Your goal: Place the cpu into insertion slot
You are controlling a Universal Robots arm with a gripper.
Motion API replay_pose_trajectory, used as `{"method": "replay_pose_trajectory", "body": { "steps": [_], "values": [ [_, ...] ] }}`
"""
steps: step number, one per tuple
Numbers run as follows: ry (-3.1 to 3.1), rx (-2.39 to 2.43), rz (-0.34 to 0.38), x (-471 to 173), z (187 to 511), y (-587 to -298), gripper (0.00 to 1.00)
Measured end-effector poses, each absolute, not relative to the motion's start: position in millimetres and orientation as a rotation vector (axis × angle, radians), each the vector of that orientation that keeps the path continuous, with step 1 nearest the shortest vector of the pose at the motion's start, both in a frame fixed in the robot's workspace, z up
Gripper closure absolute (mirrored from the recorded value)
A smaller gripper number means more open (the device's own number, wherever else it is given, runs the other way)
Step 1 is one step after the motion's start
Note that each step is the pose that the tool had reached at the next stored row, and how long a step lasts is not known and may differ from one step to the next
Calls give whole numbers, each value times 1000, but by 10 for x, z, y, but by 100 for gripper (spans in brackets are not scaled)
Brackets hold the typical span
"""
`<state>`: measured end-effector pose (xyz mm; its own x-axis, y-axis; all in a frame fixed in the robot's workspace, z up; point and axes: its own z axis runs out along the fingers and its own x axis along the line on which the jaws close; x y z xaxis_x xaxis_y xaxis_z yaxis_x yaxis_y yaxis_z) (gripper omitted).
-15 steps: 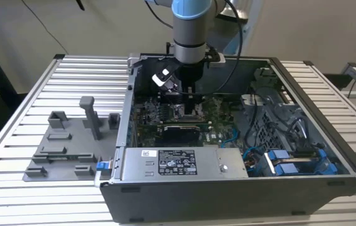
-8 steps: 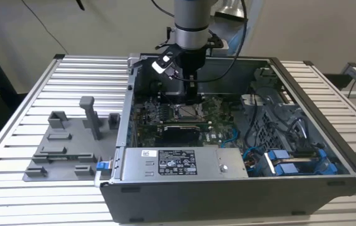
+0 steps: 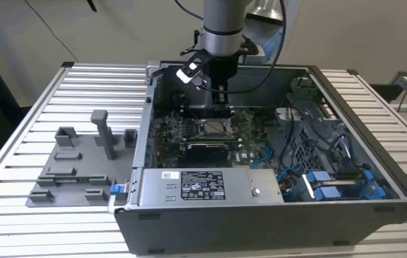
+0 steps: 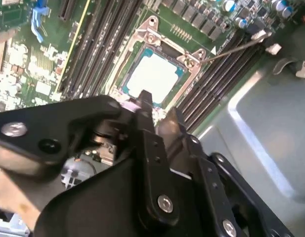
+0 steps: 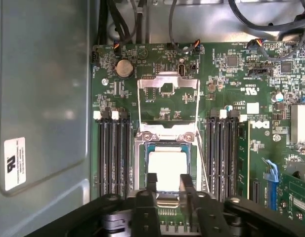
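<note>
The black two-fingered gripper (image 5: 168,177) is hovering with its jaws spread, gripping nothing. The small, flat, square, silvery-tan cpu (image 5: 167,165) is lying flat inside the shiny metal-framed square insertion slot (image 5: 166,134). In the exterior view it is sitting just at six o'clock of the fingertips.

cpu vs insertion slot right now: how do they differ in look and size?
Look: the cpu is a plain pale metal square; the insertion slot is a shiny frame with a wire lever. Size: the slot is larger and surrounds the cpu, which lies inside it. State: the slot's cover plate is swung open, leaving the cpu uncovered. Both are square and aligned.
</note>
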<state>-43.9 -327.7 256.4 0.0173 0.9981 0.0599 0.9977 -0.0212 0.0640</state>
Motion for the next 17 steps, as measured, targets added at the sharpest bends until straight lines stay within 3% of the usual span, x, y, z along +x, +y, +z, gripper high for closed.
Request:
{"method": "replay_pose_trajectory", "body": {
  "steps": [6,17],
  "values": [
    [2219,2265,83,-258,2565,-3304,89],
    [2244,2276,45,166,2564,-3330,89]
  ]
}}
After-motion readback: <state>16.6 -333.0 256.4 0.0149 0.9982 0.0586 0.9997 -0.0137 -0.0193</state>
